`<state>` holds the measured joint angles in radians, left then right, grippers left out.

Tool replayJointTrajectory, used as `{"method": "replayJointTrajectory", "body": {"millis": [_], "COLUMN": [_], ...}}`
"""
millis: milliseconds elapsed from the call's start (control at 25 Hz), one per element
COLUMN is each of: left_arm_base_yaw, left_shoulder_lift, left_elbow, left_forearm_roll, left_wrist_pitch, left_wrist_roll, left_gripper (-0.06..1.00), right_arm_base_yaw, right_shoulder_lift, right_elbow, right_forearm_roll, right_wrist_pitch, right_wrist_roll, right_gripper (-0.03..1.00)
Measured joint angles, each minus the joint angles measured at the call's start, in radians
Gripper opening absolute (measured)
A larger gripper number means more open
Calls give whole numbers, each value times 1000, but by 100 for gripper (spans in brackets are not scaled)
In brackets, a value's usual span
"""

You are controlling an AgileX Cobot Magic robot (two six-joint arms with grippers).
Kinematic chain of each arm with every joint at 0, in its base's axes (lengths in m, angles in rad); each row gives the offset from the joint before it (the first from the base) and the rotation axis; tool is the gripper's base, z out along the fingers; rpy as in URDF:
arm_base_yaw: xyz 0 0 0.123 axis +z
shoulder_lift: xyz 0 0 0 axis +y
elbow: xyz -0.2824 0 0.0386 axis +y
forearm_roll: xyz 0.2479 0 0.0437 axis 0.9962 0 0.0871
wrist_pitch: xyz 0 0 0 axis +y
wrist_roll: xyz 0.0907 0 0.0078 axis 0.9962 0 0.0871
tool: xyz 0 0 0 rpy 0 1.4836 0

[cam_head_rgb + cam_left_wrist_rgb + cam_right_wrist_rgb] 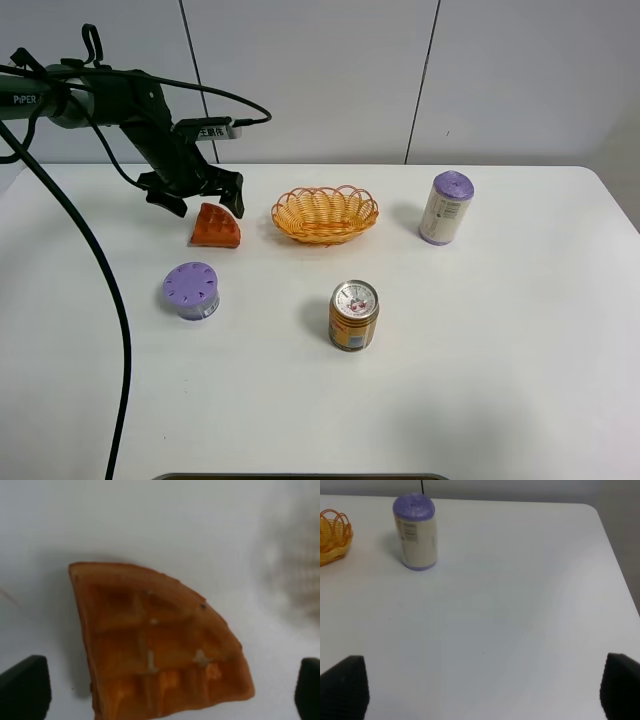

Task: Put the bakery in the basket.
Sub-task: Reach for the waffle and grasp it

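Observation:
The bakery, an orange-brown waffle wedge (215, 227), lies flat on the white table left of the basket (325, 213), an oval orange-yellow wicker basket with a looped rim. My left gripper (205, 197) is open and hovers just above and behind the wedge. In the left wrist view the wedge (157, 647) fills the middle, between the two dark fingertips (22, 687), which do not touch it. My right gripper (480, 690) is open and empty over bare table; its arm is out of the exterior view. The basket's edge (332, 535) shows in the right wrist view.
A purple-lidded round tub (191, 290) stands in front of the wedge. An orange-gold drink can (353, 315) stands in front of the basket. A white cylinder with a purple cap (445, 207) stands right of the basket; it also shows in the right wrist view (416, 531).

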<state>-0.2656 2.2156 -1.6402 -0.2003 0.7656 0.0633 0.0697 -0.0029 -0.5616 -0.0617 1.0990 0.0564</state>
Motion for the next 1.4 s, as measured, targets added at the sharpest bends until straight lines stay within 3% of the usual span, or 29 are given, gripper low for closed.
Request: {"method": "replayJointTrajectory", "body": {"millis": [680, 1400], "left_arm_base_yaw": [0, -7], "left_shoulder_lift": [84, 113], "left_elbow": [0, -17], "left_forearm_roll": [-35, -15], "left_wrist_pitch": [-53, -49], "left_wrist_roll": [0, -5], "left_gripper": [100, 100], "right_arm_base_yaw": [0, 0], "right_shoulder_lift": [0, 0], "right_elbow": [0, 0], "right_forearm_roll": [0, 0], "right_wrist_pitch": [0, 0], "right_wrist_roll": [0, 0], "right_gripper": [91, 91]}}
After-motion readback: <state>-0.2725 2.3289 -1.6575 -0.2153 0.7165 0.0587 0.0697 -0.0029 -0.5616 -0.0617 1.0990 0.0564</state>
